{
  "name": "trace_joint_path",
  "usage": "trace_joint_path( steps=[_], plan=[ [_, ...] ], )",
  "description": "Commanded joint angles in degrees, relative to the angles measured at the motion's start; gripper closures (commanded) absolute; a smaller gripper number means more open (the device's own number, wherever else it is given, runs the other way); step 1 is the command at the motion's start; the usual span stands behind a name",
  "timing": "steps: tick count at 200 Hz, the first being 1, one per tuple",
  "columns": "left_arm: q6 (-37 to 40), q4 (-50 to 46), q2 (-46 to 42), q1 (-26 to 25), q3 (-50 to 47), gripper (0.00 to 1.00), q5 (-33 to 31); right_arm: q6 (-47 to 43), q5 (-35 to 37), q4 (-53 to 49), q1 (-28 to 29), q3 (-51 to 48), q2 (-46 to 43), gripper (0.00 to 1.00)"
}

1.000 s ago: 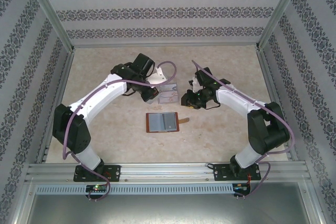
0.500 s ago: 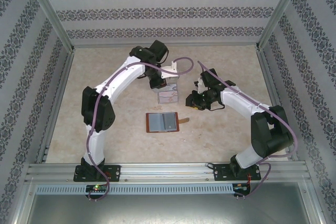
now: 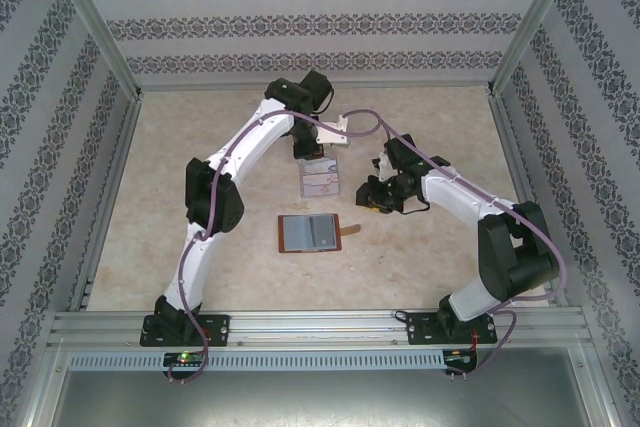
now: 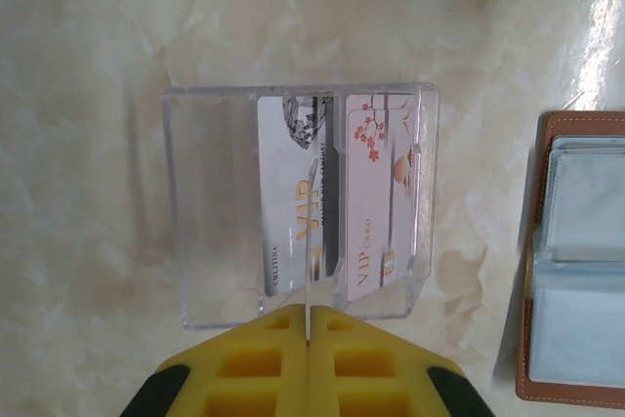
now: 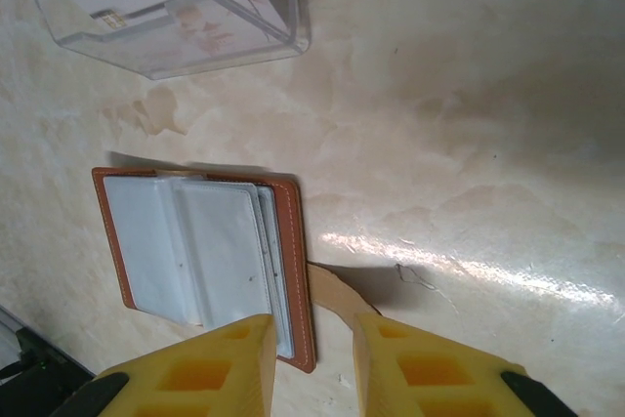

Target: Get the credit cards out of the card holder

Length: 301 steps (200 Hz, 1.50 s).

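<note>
Top external view: plenty of bare table [image 3: 180, 177] all round, and the aluminium rails are well off. The card holder [image 3: 316, 233] lies open and flat mid-table, near the clear plastic box [image 3: 320, 179] but apart from it. Its rim is brown leather, the grey-blue pockets face up, and the strap tab [image 5: 332, 288] pokes out sideways. The right gripper [image 5: 312, 324] hovers over that tab, fingers parted, gripping nothing. The left gripper [image 4: 308, 317] hangs above the box, fingers pressed together. A thin pale sliver shows at their seam, and I cannot tell what it is. Two credit cards [image 4: 376, 202] lie inside the box, one grey, one whitish-pink with blossoms.
</note>
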Motion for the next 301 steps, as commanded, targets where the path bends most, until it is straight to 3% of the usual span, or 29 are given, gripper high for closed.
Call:
trace_joint_path(
  steps=[1, 65, 137, 199, 244, 301],
  plan=[
    [2.30, -0.94, 1.13, -0.27, 1.81, 1.00, 2.04, 0.29, 0.64, 0.70, -0.59, -1.49, -1.28, 0.71],
    [2.01, 1.82, 5.31, -1.49, 2.08, 1.00, -2.72, 1.10, -0.01, 1.63, -0.19, -2.91, -1.19, 0.71],
    [2.17, 3.20, 7.25, -2.49, 2.17, 1.00, -1.72, 2.04, 0.18, 2.55, 0.43, -3.63, -1.11, 0.71],
    [-0.75, 7.77, 7.01, -2.98, 3.00, 0.79, -7.28, 2.01, 0.32, 2.37, 0.47, -3.98, -1.50, 0.71],
    [-2.63, 11.75, 6.65, -2.94, 2.72, 0.74, -10.93, 1.99, 0.54, 2.29, 0.45, -4.42, -2.20, 0.71],
    [-5.65, 17.06, 6.51, -2.77, 1.46, 0.76, -15.84, 2.03, 0.72, 2.31, 0.46, -4.92, -2.62, 0.71]
  ],
)
